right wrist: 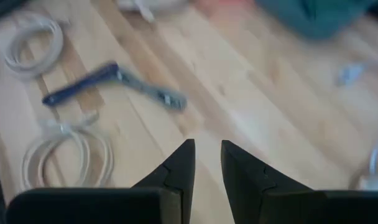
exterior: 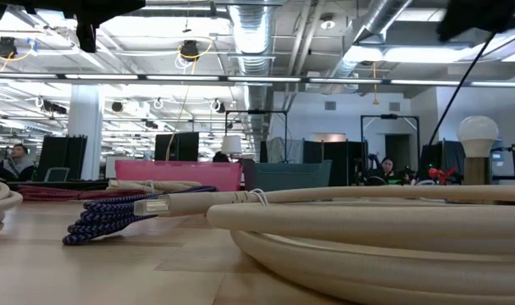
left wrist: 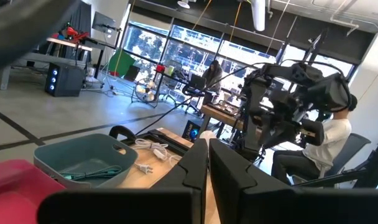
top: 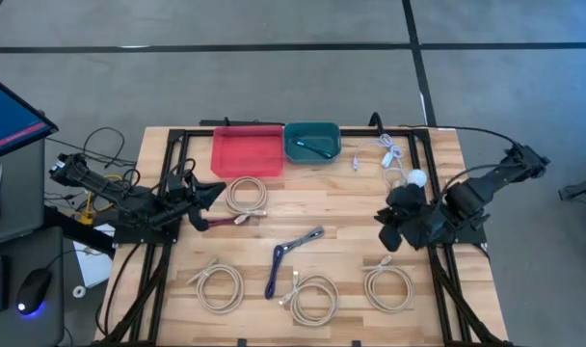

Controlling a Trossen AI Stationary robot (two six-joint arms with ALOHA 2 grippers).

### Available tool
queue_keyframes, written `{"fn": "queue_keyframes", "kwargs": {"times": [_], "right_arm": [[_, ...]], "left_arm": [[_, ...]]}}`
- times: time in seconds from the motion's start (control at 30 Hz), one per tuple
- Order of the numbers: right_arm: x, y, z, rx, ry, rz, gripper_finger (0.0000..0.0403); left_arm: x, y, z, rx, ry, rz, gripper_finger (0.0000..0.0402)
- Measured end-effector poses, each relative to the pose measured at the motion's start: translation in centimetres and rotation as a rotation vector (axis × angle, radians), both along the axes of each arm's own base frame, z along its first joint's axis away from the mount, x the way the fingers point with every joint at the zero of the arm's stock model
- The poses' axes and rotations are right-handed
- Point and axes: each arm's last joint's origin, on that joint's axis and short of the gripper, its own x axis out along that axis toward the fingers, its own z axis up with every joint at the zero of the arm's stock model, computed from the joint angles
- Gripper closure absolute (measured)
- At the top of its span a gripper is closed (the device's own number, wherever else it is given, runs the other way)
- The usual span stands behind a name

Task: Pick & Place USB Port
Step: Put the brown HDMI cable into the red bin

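Left hand (top: pixel 208 196) at counter's left edge, fingers together, empty, parked clear of work. Right hand (top: pixel 394 226) near right edge, fingers slightly apart, empty, raised for next pick. Blue-grey braided USB cable (top: pixel 291 253) at counter centre, teal plastic bin (top: pixel 312 142) at far edge already holding green cable.

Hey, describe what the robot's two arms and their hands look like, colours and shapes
Both arms are dark, near-black, jointed links with blocky housings. The left hand ends in two flat, angular black fingers with squared edges. The right hand has the same pair, tapering to pointed tips. A black cable trails from the right arm across the table's back edge. No markings are legible on either.
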Motion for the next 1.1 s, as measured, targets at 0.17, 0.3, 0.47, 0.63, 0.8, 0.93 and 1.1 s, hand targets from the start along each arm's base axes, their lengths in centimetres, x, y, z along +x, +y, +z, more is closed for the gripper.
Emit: {"fn": "queue_keyframes", "kwargs": {"times": [0.17,0.3,0.47,0.63,0.8,0.93,1.1], "right_arm": [[-1.3,0.6,-0.5,0.14,0.083,-0.079,0.0332],[-1.8,1.1,-0.7,0.238,0.13,-0.117,0.0332],[-2.0,1.5,-0.8,0.3,0.214,-0.034,0.0332],[-2.1,1.7,-0.8,0.296,0.249,0.056,0.0332],[-1.9,1.7,-0.7,0.301,0.24,0.058,0.0332],[-1.9,1.7,-0.7,0.299,0.239,0.061,0.0332],[-1.7,1.7,-0.6,0.24,0.19,0.076,0.0332]], "left_arm": [[0.0,0.0,0.0,0.0,0.0,0.0,0.0385],[0.0,0.0,0.0,0.0,0.0,0.0,0.0385],[0.0,0.0,0.0,0.0,0.0,0.0,0.0385],[0.0,0.0,0.0,0.0,0.0,0.0,0.0385],[0.0,0.0,0.0,0.0,0.001,0.0,0.0385],[0.0,0.0,0.0,0.0,0.0,0.0,0.0385],[0.0,0.0,0.0,0.0,0.0,0.0,0.0385]]}}
